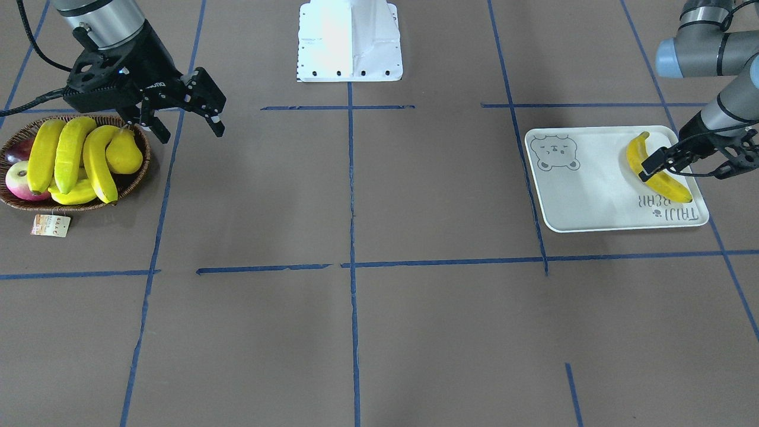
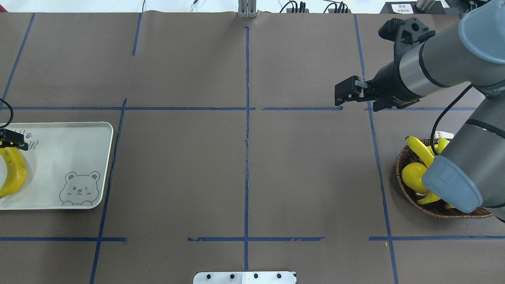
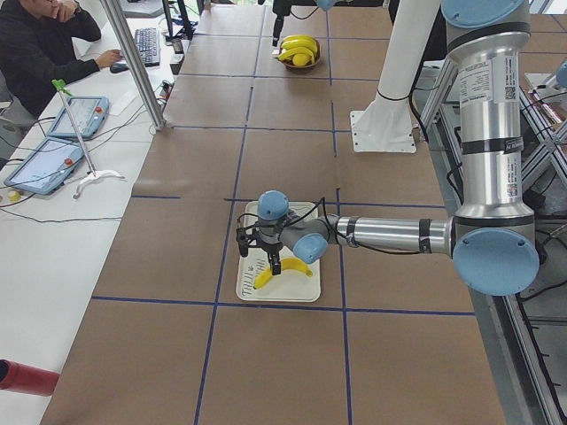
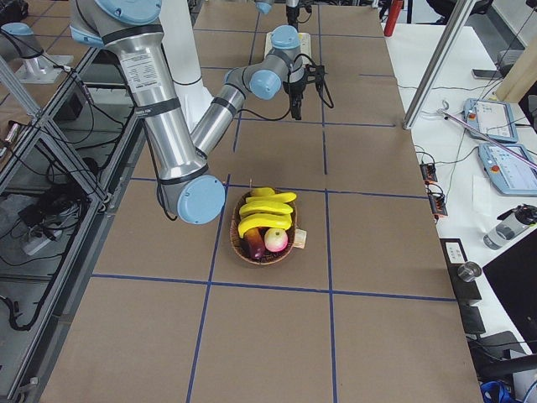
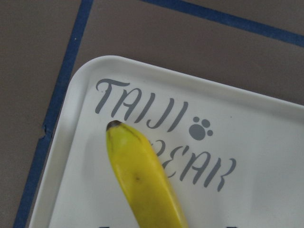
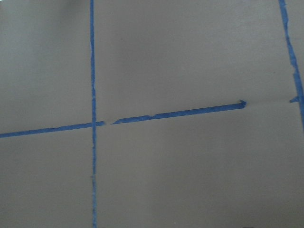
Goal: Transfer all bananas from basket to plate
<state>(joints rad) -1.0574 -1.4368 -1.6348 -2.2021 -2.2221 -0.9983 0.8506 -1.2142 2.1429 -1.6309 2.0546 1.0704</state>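
Brown paper worktop (image 1: 415, 332), gridded with blue tape (image 1: 351, 178).

**Item 1: basket (image 1: 133, 178).** It sits toward the worktop's right end edge, about midway between the robot-side and operator-side edges. It holds three bananas (image 1: 71, 151) lying side by side on top, a pear (image 1: 126, 153) against the outermost one, a fourth banana beneath, and an apple (image 1: 21, 181) on the end-edge side. A paper tag (image 1: 51, 225) lies just beside the rim.

**Item 2: plate (image 1: 587, 196).** It sits toward the left end edge. One banana (image 1: 635, 153) lies flat on it, near the lettered corner.

**Handling, judged.** The bananas look light, firm and smooth-skinned, so a curved body may slip or roll in a narrow pinch. The best hold is probably across the thick middle, with the fingers set square to the fruit's length. The tapered dark tips are poor places to grip. The top-lying bananas are reachable from above, and the one against the pear leaves little finger room on that side.

**Item 3: left end effector (image 1: 685, 172).**
- Position: low over the plate.
- State: fingers spread to either side of the banana there. In the wrist view the fingertips sit wider than the fruit, so it does not look pinched. Actual contact cannot be confirmed.

**Item 4: right end effector (image 1: 188, 131).**
- Position: above the bare worktop just beside the basket, on the side facing the worktop's centre.
- State: fingers spread wide, holding and touching nothing.

**Status, judged.** One of five bananas is delivered and four are left to move.
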